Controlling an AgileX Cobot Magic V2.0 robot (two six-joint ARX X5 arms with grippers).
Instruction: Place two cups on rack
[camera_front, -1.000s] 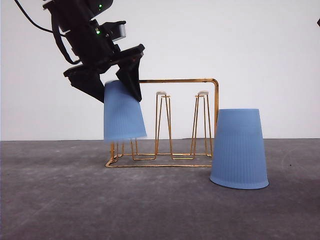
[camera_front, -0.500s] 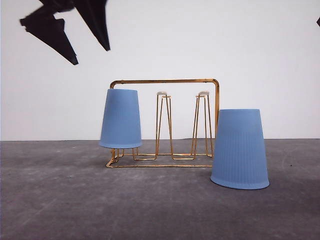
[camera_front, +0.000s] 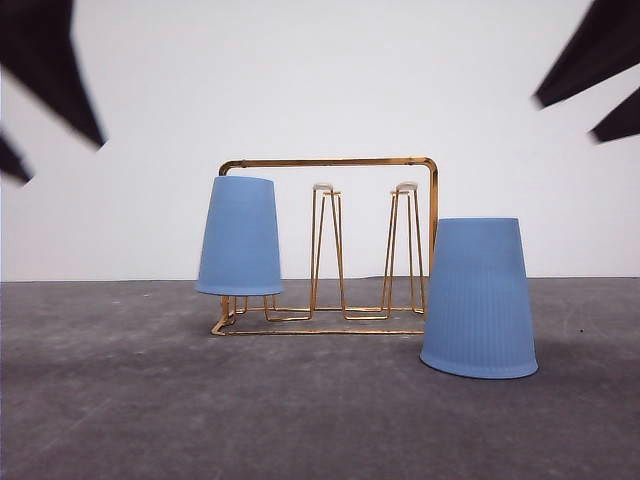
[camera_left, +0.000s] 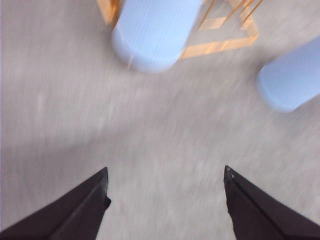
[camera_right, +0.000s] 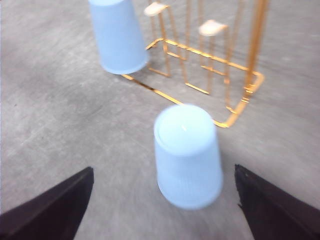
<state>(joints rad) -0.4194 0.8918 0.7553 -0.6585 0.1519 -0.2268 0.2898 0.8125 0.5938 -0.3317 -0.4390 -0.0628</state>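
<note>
A: Start with the largest item.
B: Grey table (camera_front: 120, 400), matte, white wall (camera_front: 320, 80) behind it. The gold wire rack (camera_front: 330, 162) stands near the middle, two bare prongs with white tips (camera_front: 323, 186) upright inside the frame.

A: Cups?
B: Two, both light blue, both mouth-down. One cup (camera_front: 239, 236) sits over the rack's left-end prong, rim clear of the table. The second cup (camera_front: 479, 297) stands on the table just right of the rack, nearer the camera, upright.

A: End effectors?
B: Left gripper (camera_left: 165, 187): fingers spread wide, nothing between them, above bare table, well apart from both cups. Right gripper (camera_right: 165, 200): also spread wide and empty, the second cup (camera_right: 187, 155) between and beyond its fingers, untouched. Wrist views are motion-blurred.
</note>
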